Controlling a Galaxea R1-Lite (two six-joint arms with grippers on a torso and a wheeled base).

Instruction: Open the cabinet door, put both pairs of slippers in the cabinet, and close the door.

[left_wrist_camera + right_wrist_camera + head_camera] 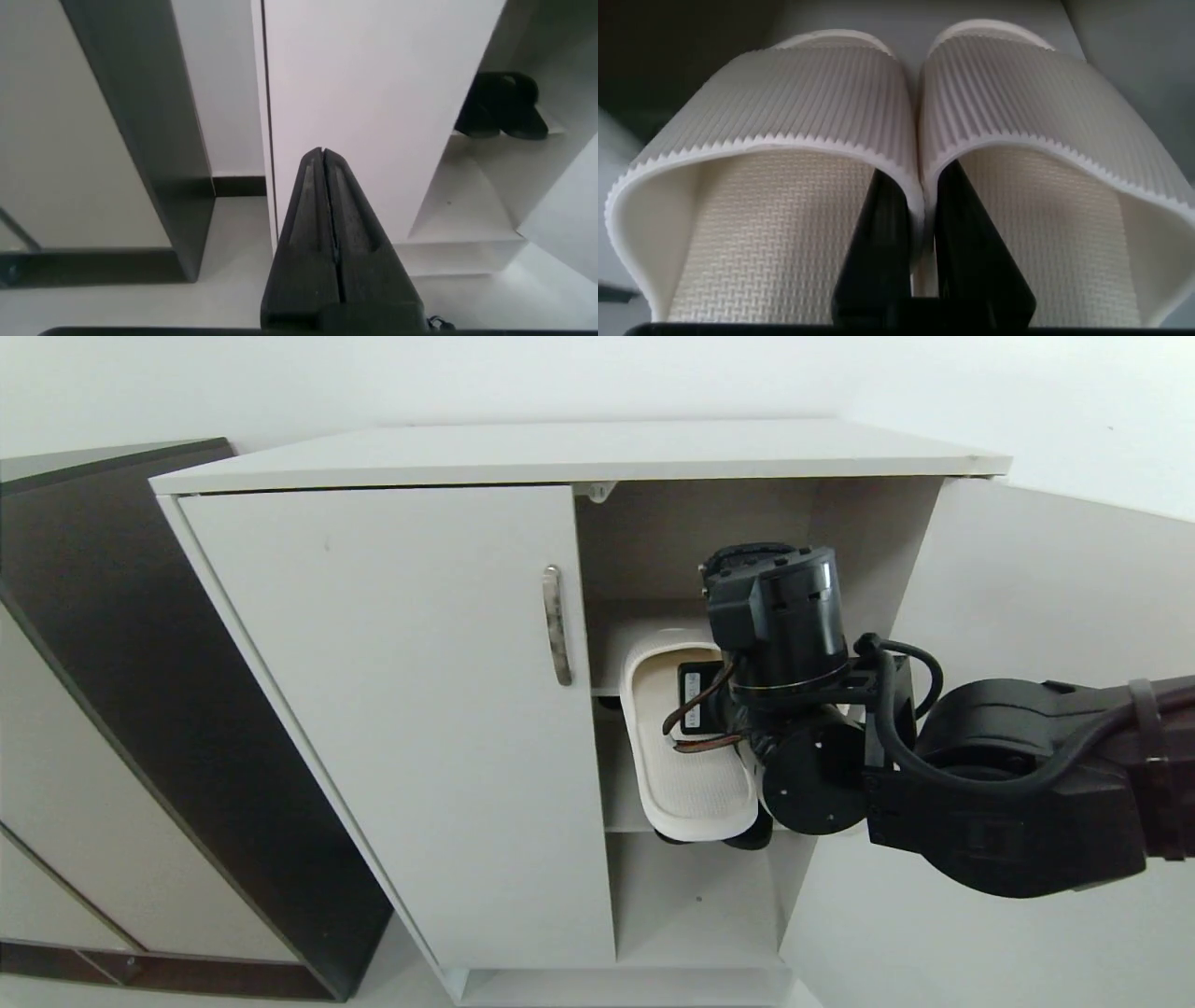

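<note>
The white cabinet (579, 453) has its left door (401, 709) closed, with a metal handle (556, 625); its right half stands open. My right gripper (917, 219) is shut on a pair of white ribbed slippers (822, 121), pinching their inner sides together. In the head view a white slipper (686, 756) hangs tilted from my right gripper before the shelves of the open half, partly behind my right wrist. A pair of black slippers (505, 105) rests on a shelf inside; a dark bit (747, 835) peeks out under the white one. My left gripper (323, 154) is shut and empty, low before the closed door.
Another cabinet with a dark side panel stands beside the white cabinet's left side. The bottom compartment (695, 896) of the open half holds nothing. A pale panel (1027, 616) stands to the right of the opening, behind my right arm.
</note>
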